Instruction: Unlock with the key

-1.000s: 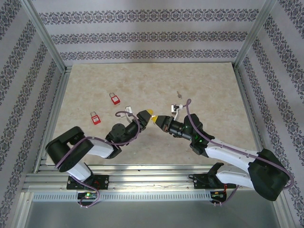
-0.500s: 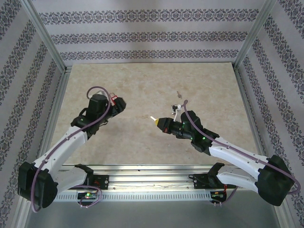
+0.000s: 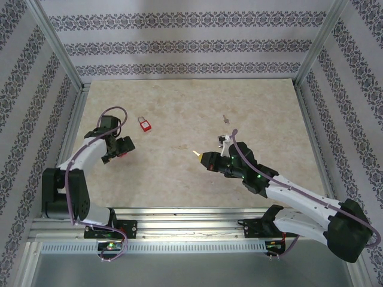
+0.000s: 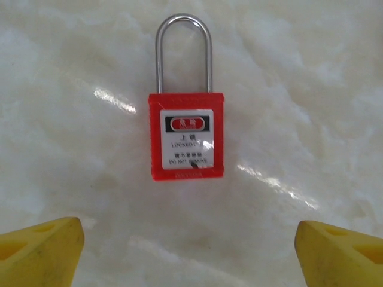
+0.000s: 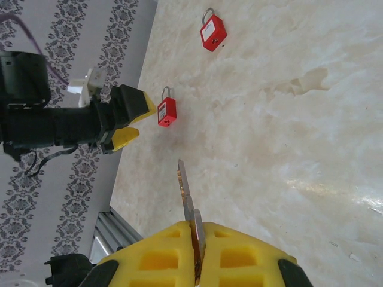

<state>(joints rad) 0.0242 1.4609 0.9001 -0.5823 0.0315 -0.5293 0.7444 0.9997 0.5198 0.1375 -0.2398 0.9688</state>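
One wide-spread left hand (image 4: 191, 254) over padlock (image 4: 186, 136)

The left arm (image 3: 90, 152) has swung away from the right gripper (image 3: 200, 156) and its key (image 5: 187, 197) at the table's middle, out to the left side. The left gripper (image 4: 188, 239) now hangs over the nearer red padlock (image 4: 186, 143), jaws wide apart.

Marbled table (image 3: 179, 101): red padlock (image 3: 143, 124), second padlock (image 4: 186, 134), both flat; small metal piece (image 3: 225, 118).
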